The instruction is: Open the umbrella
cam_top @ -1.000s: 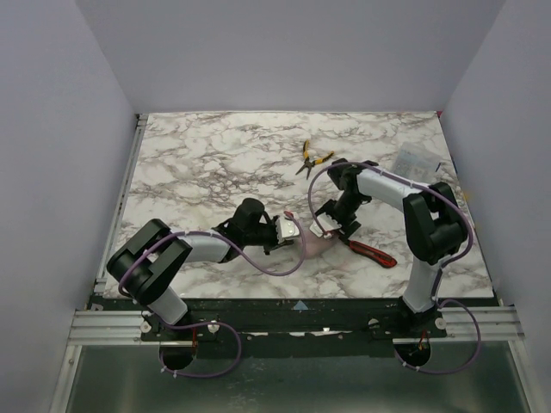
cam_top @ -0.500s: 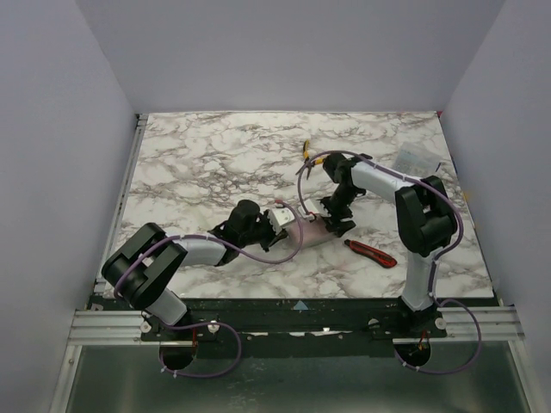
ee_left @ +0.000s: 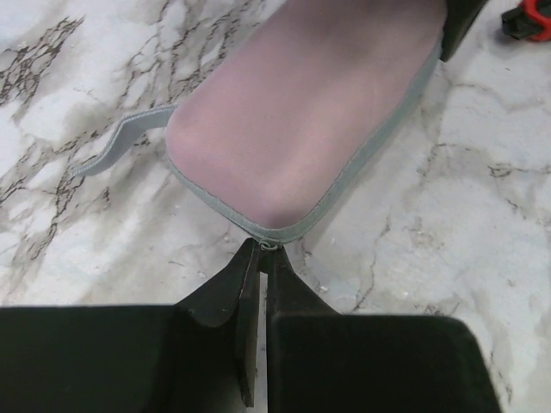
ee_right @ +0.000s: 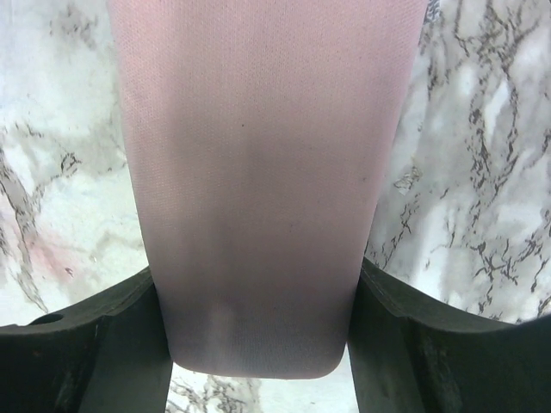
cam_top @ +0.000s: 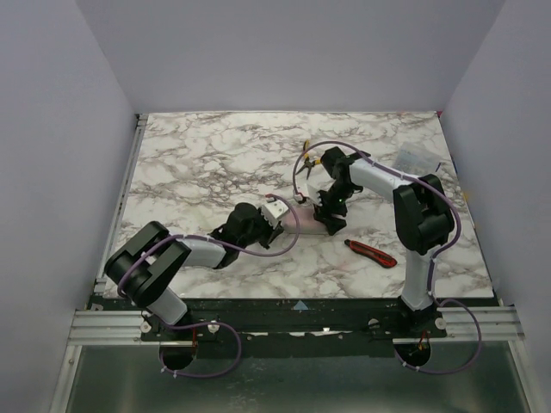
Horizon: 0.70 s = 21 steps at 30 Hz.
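The umbrella is out of view. A pale pink oblong case [cam_top: 303, 209] with a grey zip edge lies between my grippers in mid-table. My left gripper [cam_top: 282, 209] is at its left end. In the left wrist view the case [ee_left: 310, 129] fills the top, and my left gripper [ee_left: 263, 255] is shut on the small zipper pull [ee_left: 269, 246]. My right gripper [cam_top: 326, 213] holds the case's right end. In the right wrist view my right gripper [ee_right: 258, 348] is shut on the case [ee_right: 258, 189], with a finger [ee_right: 95, 353] on each side.
A red-and-black utility knife [cam_top: 372, 252] lies just right of the case, near the front; its tip also shows in the left wrist view [ee_left: 527, 19]. Yellow-handled pliers [cam_top: 310, 157] lie behind the right arm. A clear plastic bag [cam_top: 416, 159] sits far right. A grey strap [ee_left: 120, 142] trails from the case.
Both grippers have carried the case away from the front edge, toward the table's middle and away from the knife. The right wrist has turned.
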Each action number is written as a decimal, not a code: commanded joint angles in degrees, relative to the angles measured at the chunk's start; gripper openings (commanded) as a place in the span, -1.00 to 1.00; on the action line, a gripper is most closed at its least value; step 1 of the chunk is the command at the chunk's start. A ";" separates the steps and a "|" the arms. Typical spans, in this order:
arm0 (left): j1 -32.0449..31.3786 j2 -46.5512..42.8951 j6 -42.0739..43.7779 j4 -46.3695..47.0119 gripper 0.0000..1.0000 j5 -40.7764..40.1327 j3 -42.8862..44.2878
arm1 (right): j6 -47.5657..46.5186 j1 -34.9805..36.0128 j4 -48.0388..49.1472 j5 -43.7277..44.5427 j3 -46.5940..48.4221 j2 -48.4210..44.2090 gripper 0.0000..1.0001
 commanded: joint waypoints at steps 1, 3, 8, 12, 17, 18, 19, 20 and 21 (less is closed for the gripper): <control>-1.11 3.16 -5.19 1.00 -1.00 -1.80 2.95 | 15.23 -1.04 8.19 6.11 -1.65 3.91 -0.99; -1.11 4.21 -6.01 0.45 -1.00 -1.97 4.35 | 18.84 -0.52 7.95 5.28 -1.63 3.55 -0.99; -0.89 7.10 -6.33 -1.85 -1.00 -5.71 7.25 | 25.08 0.64 4.04 0.53 -0.15 3.70 -0.47; 0.23 7.66 -4.65 -0.59 -1.00 -5.56 7.09 | 25.91 0.74 -2.12 -4.35 0.69 2.54 0.52; 1.27 8.04 -1.87 0.28 -1.00 -3.14 7.55 | 26.19 -0.51 -9.54 -8.40 7.12 3.79 0.76; 1.35 8.19 -1.15 0.06 -1.00 -2.95 7.95 | 26.88 -1.15 -10.84 -9.16 9.30 5.20 0.77; 1.53 8.34 0.03 -0.09 -1.00 -2.72 8.32 | 27.59 -1.81 -12.49 -10.49 12.20 7.07 0.78; 1.70 8.60 0.50 -0.02 -1.00 -2.42 8.55 | 28.69 -2.59 -13.63 -11.71 15.37 8.75 0.78; 1.89 8.84 1.05 0.03 -1.00 -2.10 8.89 | 29.87 -3.27 -14.92 -13.31 18.44 11.08 0.80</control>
